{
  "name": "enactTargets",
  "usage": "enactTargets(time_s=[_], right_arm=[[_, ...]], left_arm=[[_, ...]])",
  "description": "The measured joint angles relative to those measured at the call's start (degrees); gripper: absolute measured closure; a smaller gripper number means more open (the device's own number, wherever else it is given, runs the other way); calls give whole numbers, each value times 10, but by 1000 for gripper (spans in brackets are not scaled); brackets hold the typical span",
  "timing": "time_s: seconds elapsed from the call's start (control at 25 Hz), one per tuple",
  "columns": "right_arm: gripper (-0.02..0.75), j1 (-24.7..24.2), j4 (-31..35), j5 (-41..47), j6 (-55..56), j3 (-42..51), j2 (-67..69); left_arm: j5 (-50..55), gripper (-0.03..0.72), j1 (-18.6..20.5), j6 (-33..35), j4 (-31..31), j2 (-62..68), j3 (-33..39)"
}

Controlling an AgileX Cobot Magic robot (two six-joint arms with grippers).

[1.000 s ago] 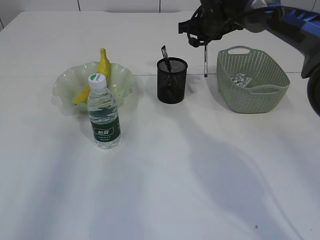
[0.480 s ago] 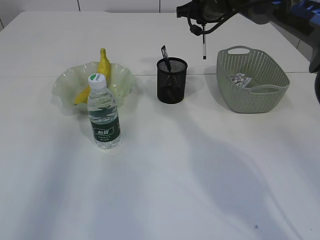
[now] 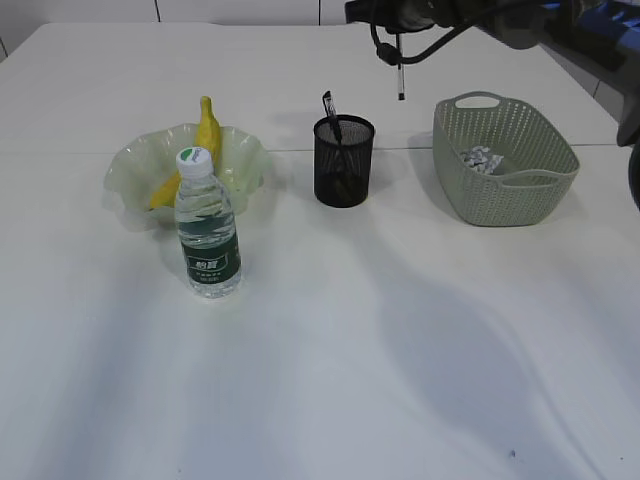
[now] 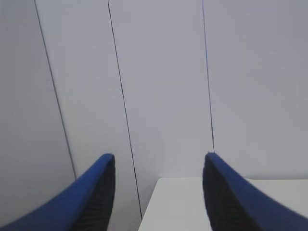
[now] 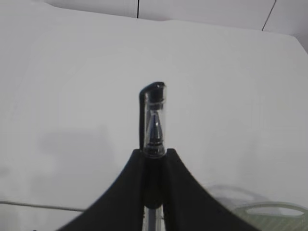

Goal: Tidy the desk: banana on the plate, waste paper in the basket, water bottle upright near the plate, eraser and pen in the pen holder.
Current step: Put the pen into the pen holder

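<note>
Grasping a pen [image 5: 153, 126], the right hand [image 5: 153, 161] hung at upper right above the tabletop [image 3: 330, 350]; the left hand [image 4: 159, 192] gaped, released.

You see a matt white table [image 3: 320, 380]; glossy clear plastic water bottle [image 3: 208, 225]; translucent ruffled plate [image 3: 135, 165]; black metal-mesh pen holder [image 3: 343, 165]; matt perforated plastic basket [image 3: 505, 185]; shiny clear-barrelled pen [image 5: 153, 125].

Two pens [image 3: 401, 82], one banana [image 3: 205, 130], one plate [image 3: 130, 165], one water bottle [image 3: 207, 225], one pen holder [image 3: 344, 162], one basket [image 3: 505, 160].
</note>
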Motion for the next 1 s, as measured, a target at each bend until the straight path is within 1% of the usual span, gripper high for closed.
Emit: enactTargets(time_s=[0.28,0.52,0.84,1.0], right_arm=[[681,9,-9,-62,-4,0,0],[681,25,-17,-85,-7,0,0],[681,26,-25,-99,-8,0,0],[682,28,-27,-130,-10,21,0]], left_arm=[[0,276,0,0,0,0,0],[1,276,0,0,0,0,0],[10,276,0,0,0,0,0],[14,276,0,0,0,0,0]])
